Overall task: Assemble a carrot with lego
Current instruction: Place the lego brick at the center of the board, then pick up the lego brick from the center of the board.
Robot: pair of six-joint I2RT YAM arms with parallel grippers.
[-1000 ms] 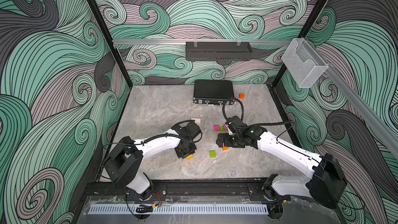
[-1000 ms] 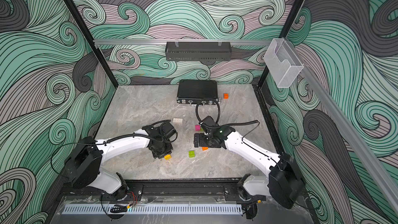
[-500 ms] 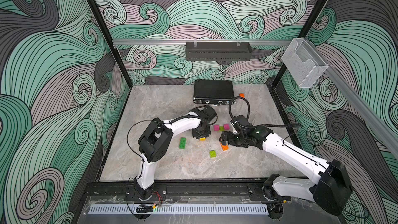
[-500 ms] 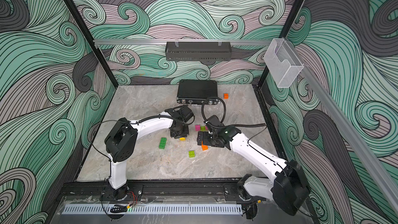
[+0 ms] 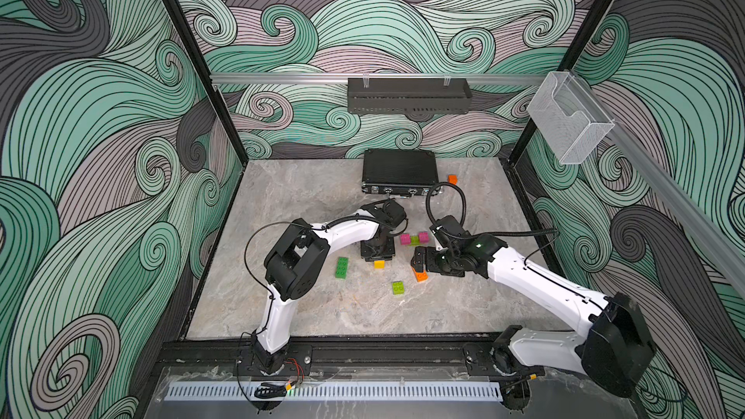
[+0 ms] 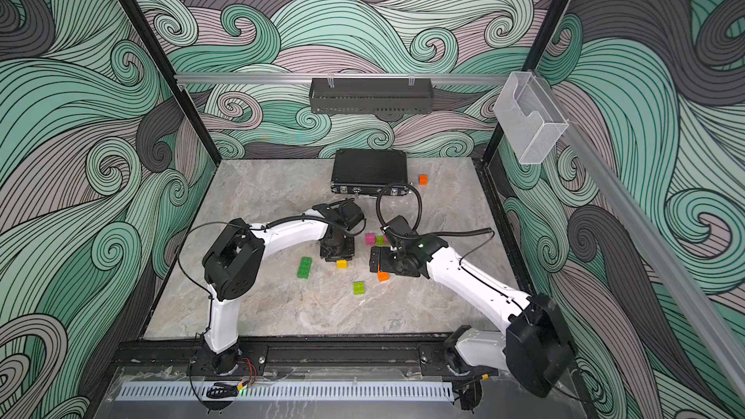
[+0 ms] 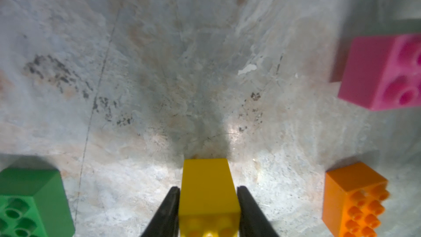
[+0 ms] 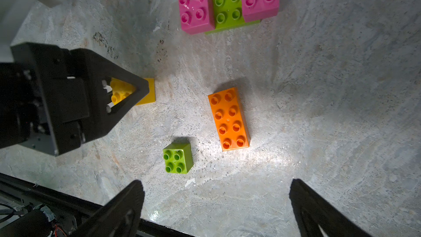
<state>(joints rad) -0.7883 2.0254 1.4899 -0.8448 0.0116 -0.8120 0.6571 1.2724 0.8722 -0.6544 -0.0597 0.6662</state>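
No carrot yet: the lego lies loose mid-worktop [image 5: 302, 203], a bit toward the front edge. The only joined bit is a lime brick [image 8: 227, 10] w/ pink bricks [image 8: 197, 10] at both ends, on the rear side of the group.

The yellow brick [image 5: 379, 264] sits on the worktop inside the left pincer [image 7: 208, 188]. Its fingers [image 7: 169, 206] hug both sides, but it is unclear whether they grip or have let go.

The orange brick [image 8: 229, 119] lies near the yellow one, on its right and apart from it. The right pincer [image 8: 216, 182] hangs just over it, spread wide and empty. The brick's long axis runs crosswise to the line between those fingers, so closing would prob. catch the short width. The right arm is nearer.

A small lime brick [image 5: 398, 287] lies toward the front edge, a dark green brick [image 5: 342, 267] toward the left edge. A black case [image 5: 399, 171] and an orange cube [image 5: 452, 179] sit at the rear edge.
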